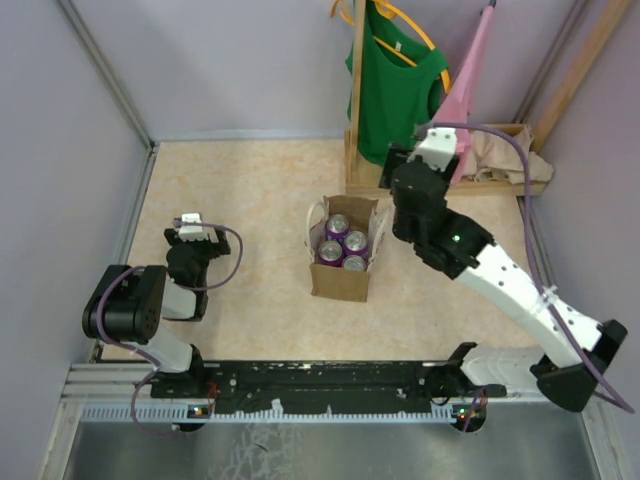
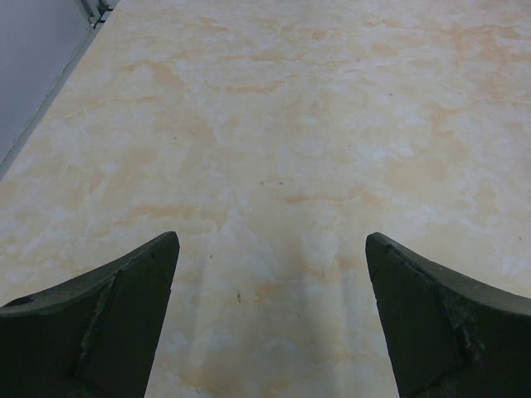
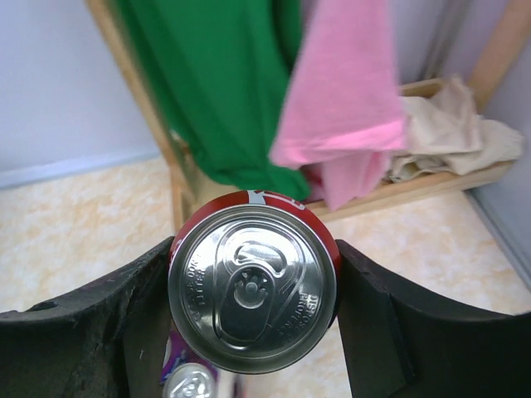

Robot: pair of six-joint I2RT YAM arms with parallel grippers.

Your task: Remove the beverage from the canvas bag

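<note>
Behind the bag [image 1: 340,270], to its right, stands a wooden rack [image 1: 356,120] hung with a green shirt [image 1: 395,90] and a pink cloth [image 1: 475,70]; a beige cloth [image 1: 510,155] lies on its base. The right arm [image 1: 500,275] reaches in from the bag's right, its wrist bent over the bag's far right corner and close to the rack. The right gripper [image 3: 255,249] clamps a red can [image 3: 253,290] by its sides, the silver top and pull tab facing the wrist camera. The top view hides that can under the wrist. Well left of the bag, the left gripper [image 2: 271,240] hangs over the table [image 2: 274,124], jaws spread wide and holding nothing. The bag is tan-brown with pale handles, upright, open, with four purple cans [image 1: 343,245] inside.
</note>
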